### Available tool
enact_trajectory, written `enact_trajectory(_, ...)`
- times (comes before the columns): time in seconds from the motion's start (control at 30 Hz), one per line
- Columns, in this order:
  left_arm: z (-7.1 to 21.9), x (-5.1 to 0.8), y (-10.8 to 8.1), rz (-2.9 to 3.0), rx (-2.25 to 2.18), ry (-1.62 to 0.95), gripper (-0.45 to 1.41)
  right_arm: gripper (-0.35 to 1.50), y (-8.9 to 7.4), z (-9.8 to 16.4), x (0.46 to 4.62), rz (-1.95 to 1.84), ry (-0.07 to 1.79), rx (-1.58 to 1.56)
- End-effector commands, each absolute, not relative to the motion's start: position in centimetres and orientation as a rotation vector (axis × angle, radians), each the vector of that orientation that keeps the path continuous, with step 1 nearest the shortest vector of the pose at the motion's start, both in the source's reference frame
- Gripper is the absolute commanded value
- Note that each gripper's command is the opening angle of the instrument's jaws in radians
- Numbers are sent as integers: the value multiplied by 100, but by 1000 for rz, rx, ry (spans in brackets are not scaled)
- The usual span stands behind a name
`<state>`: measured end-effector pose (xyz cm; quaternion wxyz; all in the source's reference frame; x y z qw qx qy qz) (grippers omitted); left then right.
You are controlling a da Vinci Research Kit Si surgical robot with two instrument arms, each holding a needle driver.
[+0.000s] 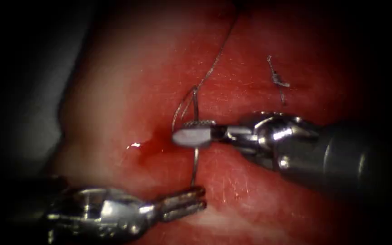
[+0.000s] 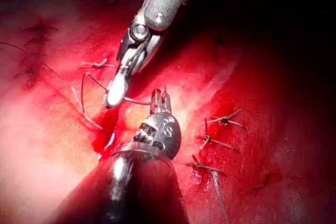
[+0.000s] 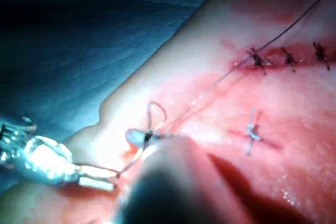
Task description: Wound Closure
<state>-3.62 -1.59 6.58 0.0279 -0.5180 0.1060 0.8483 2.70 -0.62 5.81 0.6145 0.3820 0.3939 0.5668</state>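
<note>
Both tools grip the needle point(image 1: 195, 165) above tissue point(image 1: 114, 90) — blue drape point(image 3: 105, 35) beside.

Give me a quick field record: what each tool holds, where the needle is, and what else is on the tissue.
left tool: jaws shut on one end of the needle
right tool: jaws shut on the needle's mid-curve
needle: spans between both tools, over the tissue; whether it is in the tissue, cannot tell
thread: runs from the needle up across the tissue
tissue: red fluid left of right tool
finished stitches: a row beside the left tool
</note>
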Motion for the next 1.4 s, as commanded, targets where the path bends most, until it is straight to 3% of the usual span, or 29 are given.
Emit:
enact_trajectory(0.03, 663, -368, -160, 2618, -1603, 327, -45, 5, -63, 587, 277, 1304, 909, 883)
enact_trajectory(0.1, 663, -369, -161, 2617, -1607, 324, -45, -10, -63, 587, 277, 1304, 909, 882)
enact_trajectory(0.13, 663, -369, -161, 2617, -1607, 324, -45, -35, -63, 588, 277, 1303, 909, 882)
enact_trajectory(0.3, 662, -368, -160, 2620, -1607, 320, -45, -35, -65, 588, 274, 1307, 820, 866)
enact_trajectory(0.33, 662, -368, -160, 2619, -1608, 320, -23, -35, -65, 589, 273, 1308, 820, 863)
enact_trajectory(0.37, 662, -368, -159, 2623, -1609, 325, 20, -35, -63, 589, 272, 1276, 833, 847)
enact_trajectory(0.4, 662, -367, -158, 2618, -1608, 318, 51, -35, -62, 590, 271, 1257, 838, 832)
enact_trajectory(0.47, 659, -366, -156, 2602, -1613, 294, 96, -35, -58, 592, 267, 1234, 859, 804)
enact_trajectory(0.5, 658, -366, -155, 2600, -1622, 287, 106, -35, -56, 593, 265, 1228, 869, 793)
enact_trajectory(0.7, 642, -351, -153, 2503, -1648, 138, 124, -35, -39, 599, 251, 1231, 968, 729)
enact_trajectory(0.8, 635, -337, -147, 2411, -1633, 8, 116, -35, -33, 600, 249, 1204, 1027, 681)
enact_trajectory(0.87, 633, -326, -143, 2317, -1597, -110, 62, -35, -30, 600, 250, 1168, 1082, 636)
enact_trajectory(0.93, 636, -316, -140, 2279, -1566, -185, 27, -35, -29, 599, 251, 1117, 1114, 599)
enact_trajectory(0.97, 639, -310, -138, 2287, -1547, -222, -3, -35, -28, 599, 252, 1079, 1136, 572)
enact_trajectory(1.03, 647, -302, -131, 2269, -1474, -276, -45, -35, -27, 598, 253, 1026, 1163, 533)
enact_trajectory(1.4, 726, -299, -89, 2381, -1246, -409, -45, -35, -25, 598, 258, 775, 1280, 383)
